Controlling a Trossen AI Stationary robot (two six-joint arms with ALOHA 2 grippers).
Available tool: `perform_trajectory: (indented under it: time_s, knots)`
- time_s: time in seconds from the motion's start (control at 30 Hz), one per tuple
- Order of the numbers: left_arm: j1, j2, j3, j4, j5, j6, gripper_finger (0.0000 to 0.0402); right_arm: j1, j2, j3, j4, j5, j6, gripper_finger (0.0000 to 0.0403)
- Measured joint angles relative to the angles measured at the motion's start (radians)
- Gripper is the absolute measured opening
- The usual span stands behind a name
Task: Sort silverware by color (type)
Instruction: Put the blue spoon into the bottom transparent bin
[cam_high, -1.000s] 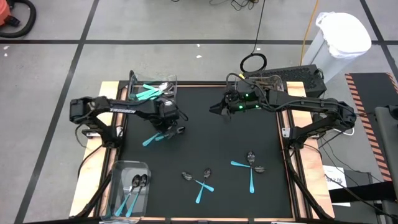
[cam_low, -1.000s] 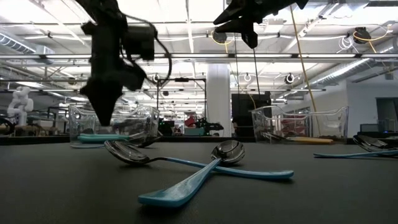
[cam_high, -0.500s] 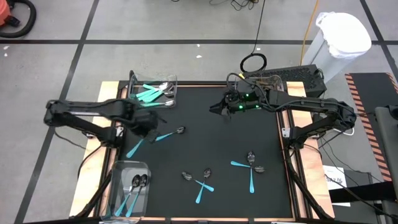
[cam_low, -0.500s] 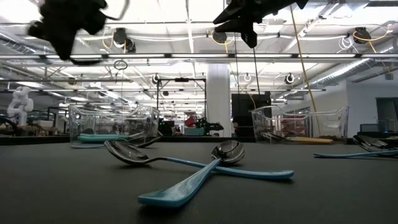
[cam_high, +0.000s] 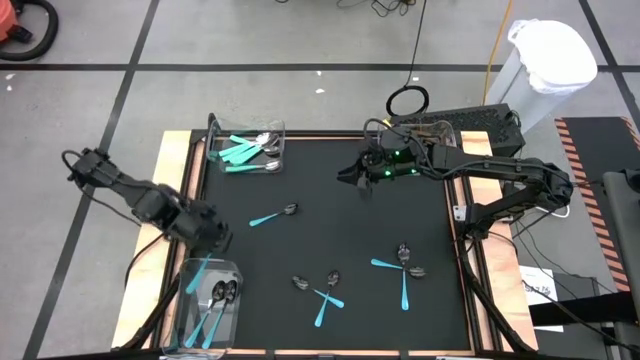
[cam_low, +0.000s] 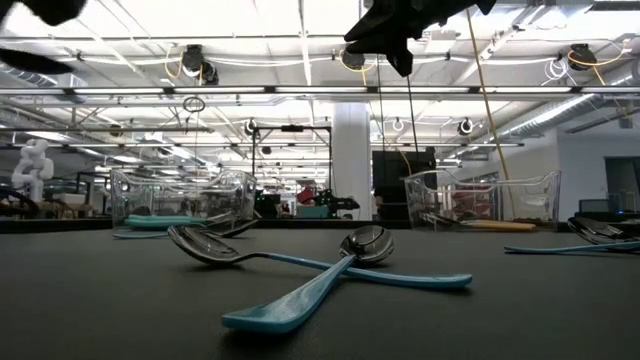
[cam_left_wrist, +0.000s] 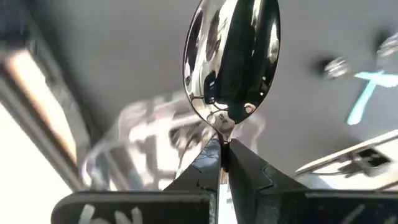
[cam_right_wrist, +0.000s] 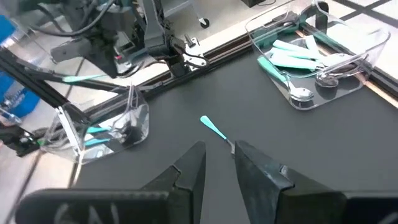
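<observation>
- One teal-handled spoon (cam_left_wrist: 231, 59) is clamped at its neck by the left gripper (cam_high: 207, 237), bowl past the fingertips, handle slanting down toward the near-left clear bin (cam_high: 186, 275)
- Another teal spoon (cam_high: 272, 215) lies loose on the black mat (cam_high: 340, 220), lengthwise left to right
- Beyond the table, a big hall with ceiling lights
- Right gripper (cam_high: 350, 175) hovers mid-table at the far side, fingers slightly apart, empty
</observation>
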Motion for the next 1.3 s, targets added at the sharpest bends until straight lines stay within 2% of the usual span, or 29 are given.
perform_trajectory:
  time_s: [0.17, 0.23, 0.4, 0.5, 0.7, 0.8, 0.87, 0.97, 1.07, 1.2, 1.3]
  knots:
    - [-0.165, 0.065, -0.005, 0.027, 0.102, -0.166, 0.0018, -0.001, 0.0, 0.0, -0.007, 0.08, -0.032, 0.0084]
    - [-0.227, 0.095, -0.005, 0.061, 0.097, -0.232, 0.0018, -0.002, 0.0, 0.0, -0.006, 0.103, -0.038, 0.0084]
    - [-0.339, 0.177, -0.005, 0.114, 0.009, -0.383, 0.0032, -0.013, 0.0, 0.0, 0.01, 0.102, -0.066, 0.0084]
    - [-0.371, 0.226, -0.005, 0.114, 0.012, -0.428, 0.0069, -0.024, 0.0, 0.0, 0.026, 0.101, -0.07, 0.0084]
    - [-0.392, 0.28, -0.005, 0.135, 0.047, -0.413, 0.0164, -0.041, 0.0, 0.0, 0.083, 0.101, -0.069, 0.0084]
    - [-0.386, 0.263, -0.005, 0.138, 0.007, -0.388, 0.0197, -0.047, 0.0, 0.0, 0.097, 0.1, -0.061, 0.0084]
    - [-0.366, 0.237, -0.005, 0.126, -0.063, -0.375, 0.021, -0.048, 0.0, 0.0, 0.119, 0.1, -0.054, 0.0084]
    - [-0.316, 0.173, -0.005, 0.119, -0.205, -0.266, 0.0217, -0.046, -0.005, 0.038, 0.13, 0.063, -0.042, 0.0084]
    - [-0.218, 0.111, -0.005, 0.101, -0.325, -0.088, 0.0218, -0.039, -0.009, 0.111, 0.13, 0.04, -0.053, 0.0084]
    - [-0.021, 0.08, -0.004, 0.089, -0.459, 0.27, 0.0218, -0.038, -0.008, 0.182, 0.12, 0.042, -0.1, 0.0084]
    - [0.195, 0.09, -0.005, 0.145, -0.465, 0.59, 0.0218, -0.038, -0.009, 0.196, 0.114, 0.044, -0.113, 0.0084]
